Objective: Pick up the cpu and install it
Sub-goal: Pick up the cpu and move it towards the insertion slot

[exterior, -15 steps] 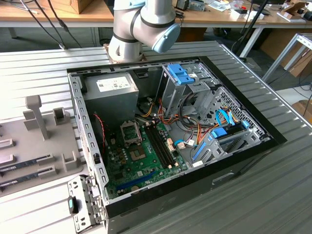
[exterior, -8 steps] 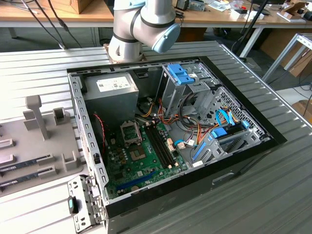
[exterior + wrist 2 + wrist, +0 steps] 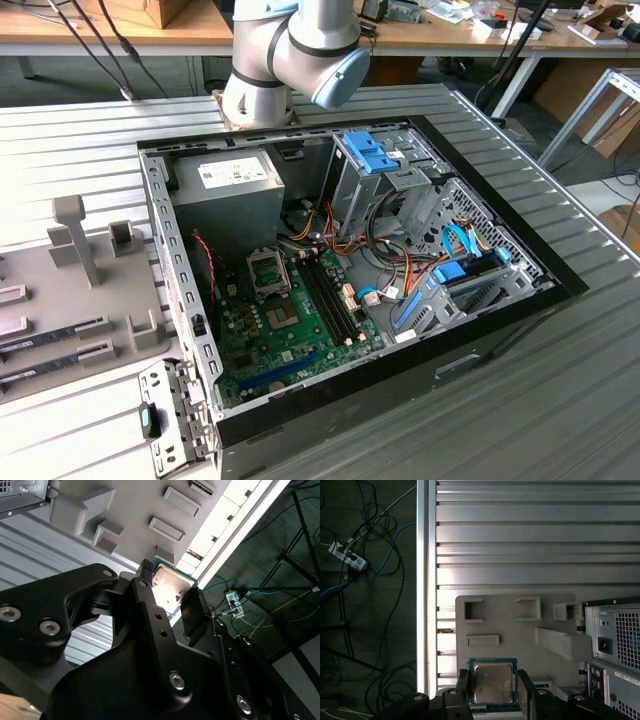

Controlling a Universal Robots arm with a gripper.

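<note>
First wrist view: cpu point(image 3: 492, 682) lid faces cam, gripped in end effector point(image 3: 493, 687).

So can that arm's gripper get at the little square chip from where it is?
Looks like yes: the gripper sits right over the cpu, jaws against two opposite edges, seemingly clamped, and nothing on the grey tray blocks them.

table: ribbed grey metal top point(image 3: 560, 380) | far: wooden workbenches point(image 3: 100, 40) | floor point(image 3: 370, 630): dark, loose cables point(image 3: 372, 527), white power strip point(image 3: 345, 557) | light: bright glare along table edge
</note>
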